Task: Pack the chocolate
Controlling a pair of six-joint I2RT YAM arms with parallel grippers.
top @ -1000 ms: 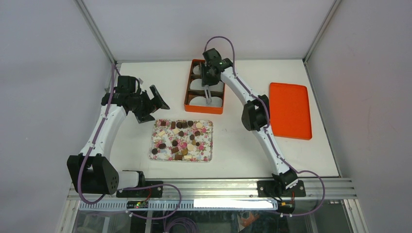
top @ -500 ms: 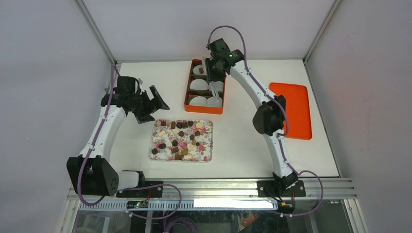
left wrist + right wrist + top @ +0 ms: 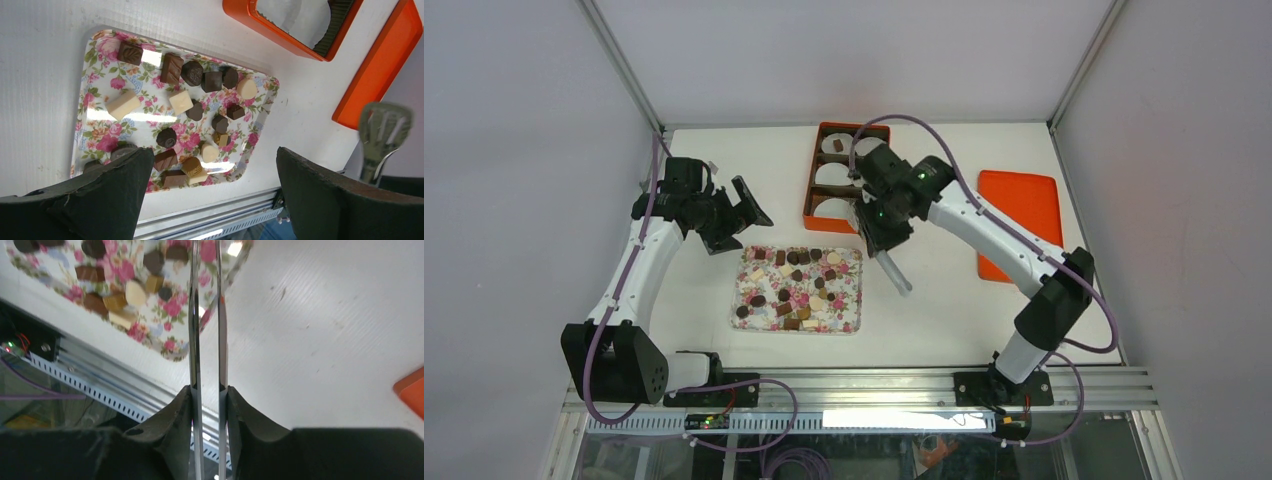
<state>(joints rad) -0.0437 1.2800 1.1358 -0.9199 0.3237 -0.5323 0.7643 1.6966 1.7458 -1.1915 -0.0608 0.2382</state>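
The right gripper [image 3: 207,395] is clamped on a pair of metal tongs [image 3: 194,340]. Its fingers press the two blades towards each other, and a narrow slit shows between them. The tongs slant down over the table by the right edge of the flowered tray [image 3: 97,135]. Their tips run out of the wrist view, and in the blurry left wrist view they look empty.

The chocolates [image 3: 192,72] lie scattered across that tray, dark, light brown and cream, some touching and some alone. One piece [image 3: 837,146] sits in a far cup of the orange box [image 3: 809,195]. The near paper cups [image 3: 831,208] look bare. The orange lid [image 3: 1024,200] lies well apart on the right.

The left gripper [image 3: 212,160] hangs spread wide above the tray's left side, holding nothing.

I judge the step in hand is fetching a piece with the tongs. To do it well, pick a chocolate that stands clear of its neighbours, such as the cream block on the open left stretch. Let the blades part enough to straddle it, and come down steeply so the tips don't plough the others. Squeeze gently, because these pieces are small and smooth and could pop out sideways. Lift straight before swinging to the box.
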